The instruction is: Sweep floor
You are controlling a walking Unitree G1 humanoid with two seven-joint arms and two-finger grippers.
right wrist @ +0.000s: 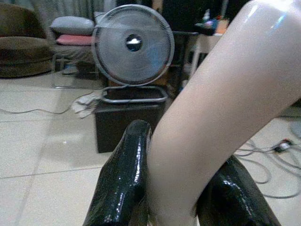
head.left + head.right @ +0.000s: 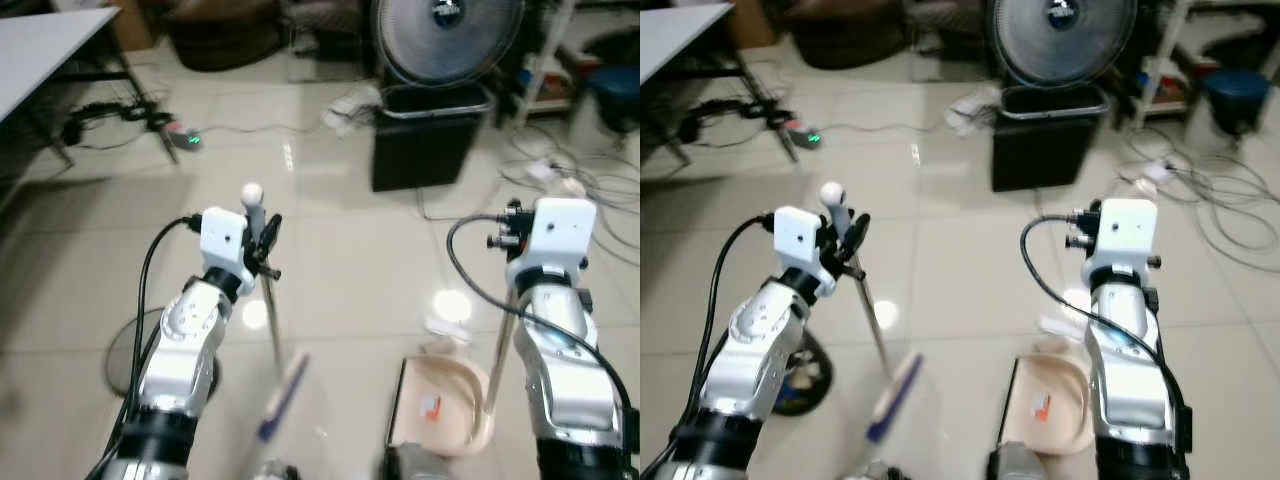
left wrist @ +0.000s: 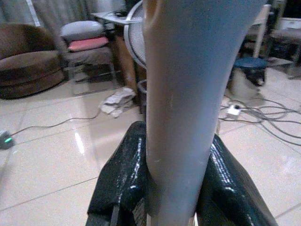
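Near the top of the broom handle (image 2: 268, 300), just below its white rounded cap, the left gripper (image 2: 264, 238) is closed around the grey pole, and the left wrist view shows both black fingers (image 3: 121, 186) pressed against the shaft on either side. From there the handle slants down toward the robot's feet, where the blue-and-white broom head (image 2: 284, 392) is blurred, so I cannot tell whether it touches the floor (image 2: 330, 270). On the other side, the right gripper (image 1: 181, 188) is clamped on the cream handle of the dustpan (image 2: 447, 398), whose pale tray sits low on the tiles just beside the right arm, with a small orange mark inside it. A crumpled white scrap (image 2: 447, 328) lies on the tiles just beyond the pan's far edge. Between the two arms and ahead of them the glossy tiled floor is open up to a black bin (image 2: 426, 140), with a fan standing on top of it. Loose cables (image 2: 585, 185) sprawl over the floor to the right of the bin, crumpled paper (image 2: 350, 105) lies to its left, and a power strip with a green light (image 2: 185, 135) sits near the leg of a white table (image 2: 50, 50) at the far left edge.
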